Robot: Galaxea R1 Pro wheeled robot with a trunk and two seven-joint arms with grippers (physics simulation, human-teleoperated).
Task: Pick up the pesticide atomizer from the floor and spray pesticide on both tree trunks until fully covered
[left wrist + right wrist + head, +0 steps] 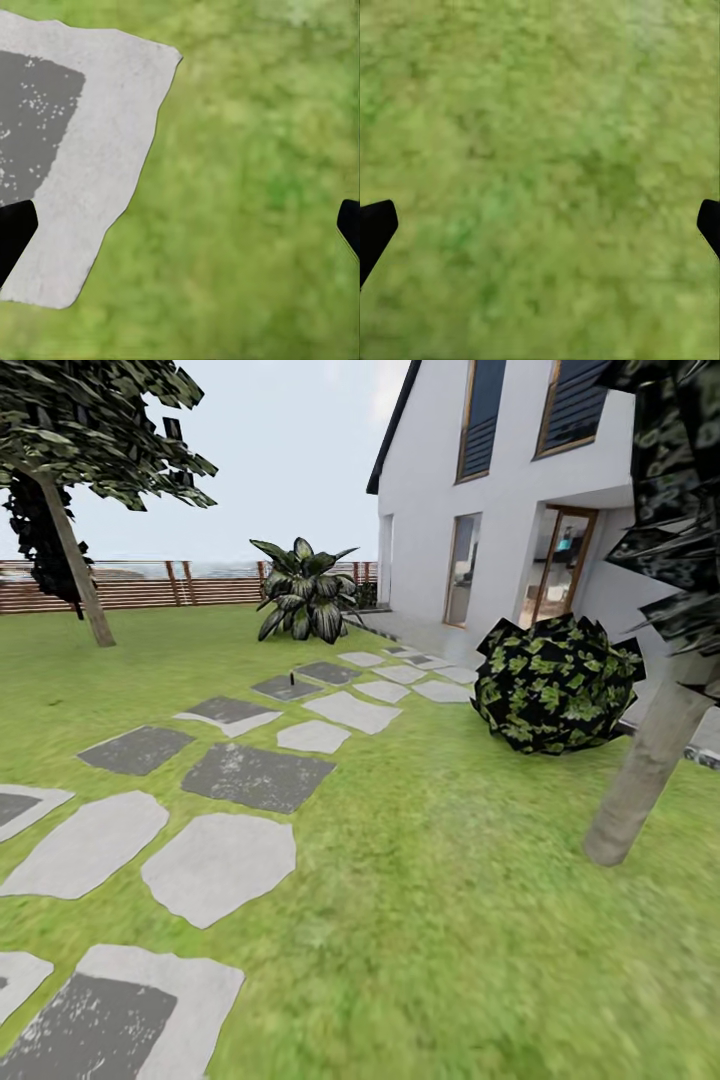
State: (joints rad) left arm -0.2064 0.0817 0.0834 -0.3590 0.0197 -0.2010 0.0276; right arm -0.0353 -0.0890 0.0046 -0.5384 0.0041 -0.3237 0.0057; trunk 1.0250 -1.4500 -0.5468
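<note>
Two trees stand on the lawn. One pale grey-brown trunk (77,565) leans at the far left by the fence, and a thicker trunk (648,762) rises close by at the right. On a dark stepping stone midway up the path stands a small dark upright object (291,679), likely the pesticide atomizer, too small to make out. My left gripper (180,229) hangs open over grass beside a pale stone slab (97,150). Above bare grass (540,150), my right gripper (540,229) is open too. Nothing lies between either pair of fingers.
Grey stepping stones (218,860) run from the near left toward the white house (480,510). A round dark bush (555,682) sits beside the near trunk, and a broad-leaved plant (305,595) grows by the brown slat fence (150,585). Open grass (430,920) lies ahead.
</note>
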